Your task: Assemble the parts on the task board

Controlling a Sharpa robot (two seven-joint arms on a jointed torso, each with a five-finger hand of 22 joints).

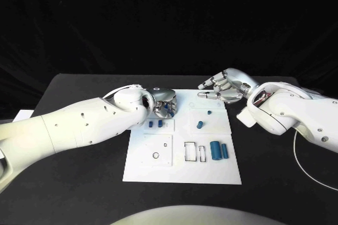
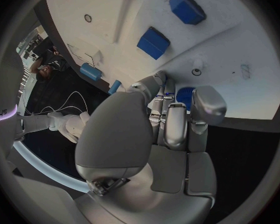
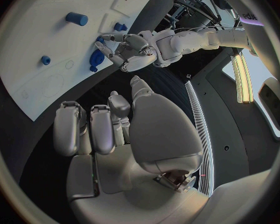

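Fingers (image 2: pixel 175 127) of our left hand (image 1: pixel 163 102) curl down over the task board (image 1: pixel 181 172) at its upper left corner, a round blue part (image 2: pixel 185 94) just beyond their tips (whether they grip it, we cannot tell). Nearest us, low on the board, two blue cylinders (image 1: pixel 220 151) lie side by side, long axes running away from us. Mid-board sit two blue blocks (image 1: pixel 156 122) and a small blue peg (image 1: pixel 200 124). Farther, upper right of frame, our right hand (image 1: pixel 224 86) hovers empty, fingers loosely spread, off the board's top edge. Our left hand is nearer the blocks.
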